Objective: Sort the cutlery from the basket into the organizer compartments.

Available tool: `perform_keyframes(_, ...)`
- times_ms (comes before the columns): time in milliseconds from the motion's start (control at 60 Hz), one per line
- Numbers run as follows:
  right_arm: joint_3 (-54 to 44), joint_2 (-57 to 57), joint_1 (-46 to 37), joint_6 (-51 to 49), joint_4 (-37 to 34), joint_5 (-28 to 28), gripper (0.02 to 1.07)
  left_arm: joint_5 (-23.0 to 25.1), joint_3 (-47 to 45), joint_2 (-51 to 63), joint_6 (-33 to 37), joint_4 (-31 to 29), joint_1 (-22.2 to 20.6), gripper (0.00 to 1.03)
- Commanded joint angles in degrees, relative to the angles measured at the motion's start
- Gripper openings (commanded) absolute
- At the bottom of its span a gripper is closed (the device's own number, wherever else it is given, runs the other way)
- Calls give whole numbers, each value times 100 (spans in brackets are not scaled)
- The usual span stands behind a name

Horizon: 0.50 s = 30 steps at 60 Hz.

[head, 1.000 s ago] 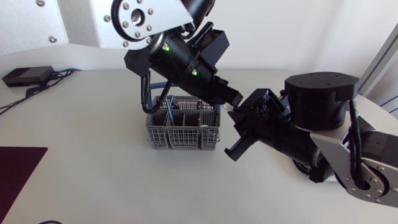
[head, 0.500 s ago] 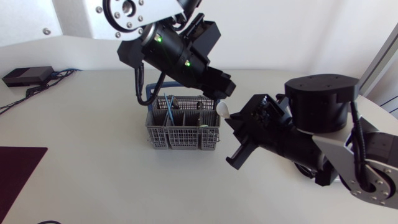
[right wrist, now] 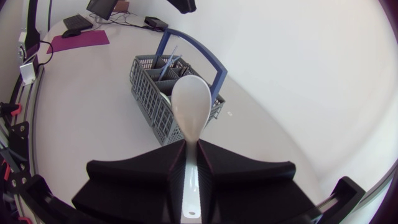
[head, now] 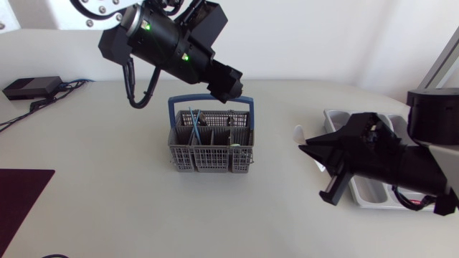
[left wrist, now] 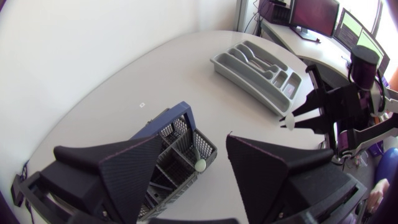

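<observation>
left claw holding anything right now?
No. In the left wrist view the left claw is open, its fingers wide apart with nothing between them, and the basket is ahead of it.

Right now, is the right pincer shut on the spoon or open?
Shut: the right pincer presses both fingers against the white spoon at its handle, from two sides, bowl sticking out ahead.

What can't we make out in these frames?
Head view: organizer mostly covered by the right arm.
Left wrist view: organizer contents too small to tell.
Head view: basket walls hide most of what's inside.
Right wrist view: spoon handle buried inside the right gripper.
</observation>
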Motion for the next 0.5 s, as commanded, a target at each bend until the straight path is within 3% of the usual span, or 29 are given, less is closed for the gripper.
perform_keyframes(0,-140,-52,-586,-571,-294,-425,9,-13,-292,-146,259,46,17,73)
perform_keyframes(283,9,800,-2897,-2601,-1094,-1840,10,-145,-661,-164,663,90,-133,73)
perform_keyframes(483,510,1820,-4172,-4245,-1771,-2244,10,-277,-881,-146,1015,90,-326,73)
